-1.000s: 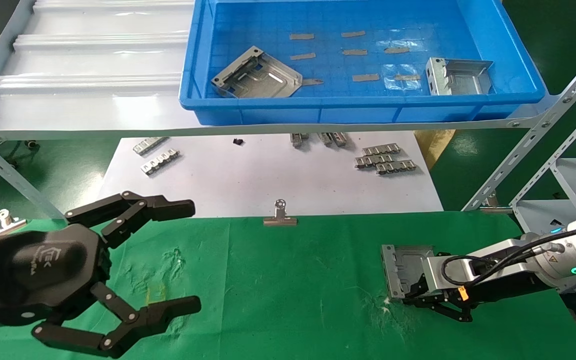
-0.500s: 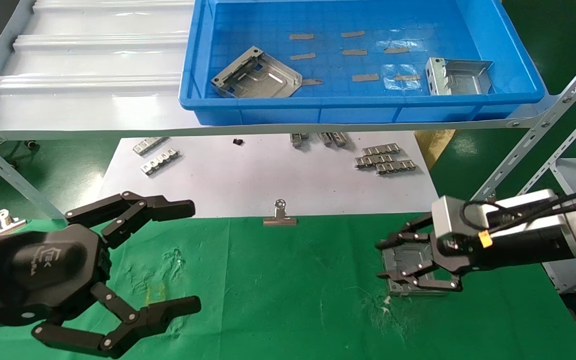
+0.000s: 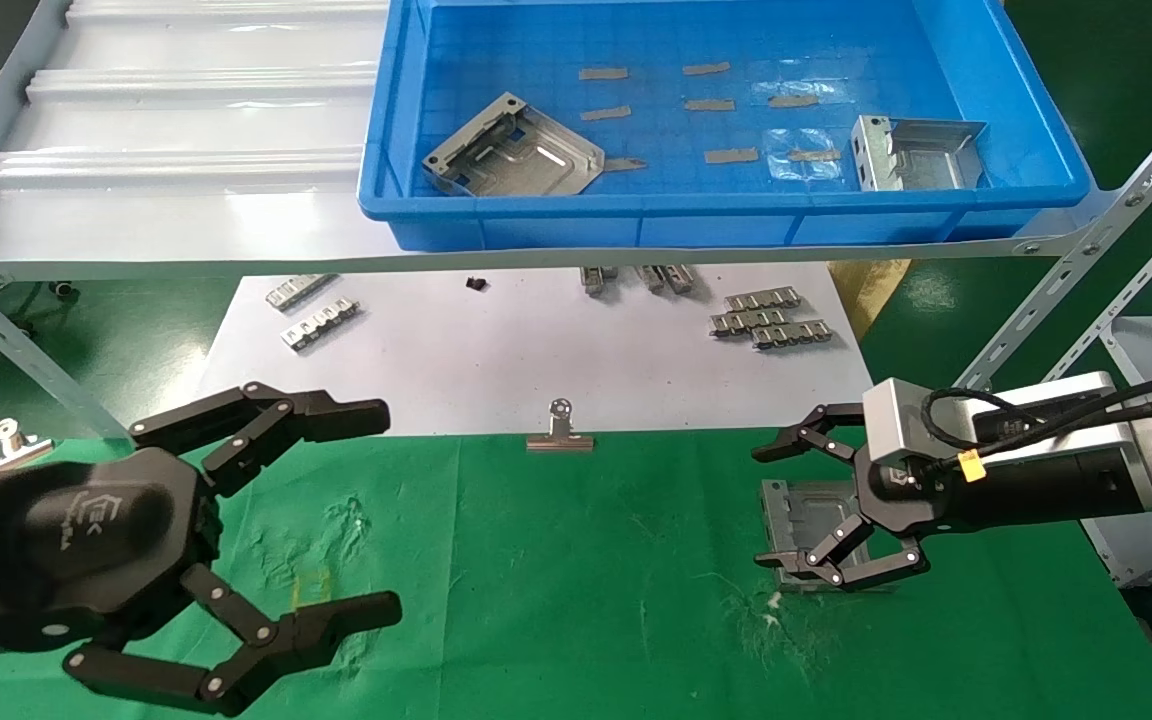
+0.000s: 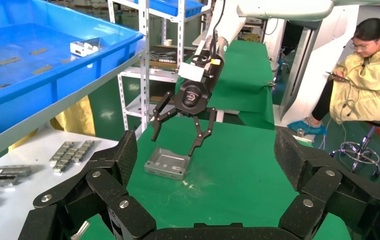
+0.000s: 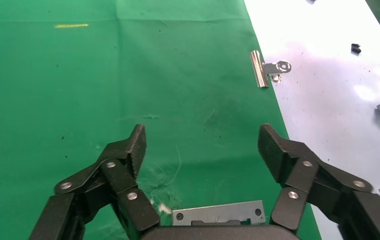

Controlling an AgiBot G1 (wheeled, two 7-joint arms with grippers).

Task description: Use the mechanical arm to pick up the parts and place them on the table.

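- Three parts: one (image 3: 804, 520) on the green worktop (image 3: 576, 560), two (image 3: 514, 150) (image 3: 916, 152) in the blue bin (image 3: 726, 215) behind it.
- Two binder clips (image 3: 560, 430) at the worktop's far edge.
- Two black claws (image 3: 376, 510) (image 3: 771, 505) above the worktop.

One grey stamped sheet-metal plate (image 3: 804, 520) lay flat on the wrinkled green cloth table (image 3: 576, 560) at 4 o'clock; two more (image 3: 514, 152) (image 3: 916, 152) sat at 12.

Lighting is bright and even, from overhead. Glare streaks the pale shelf (image 3: 186, 130) at far left and the white sheet (image 3: 536, 360), and shadows on the green table (image 3: 586, 560) are soft. The wrist views blur only their own near fingers.
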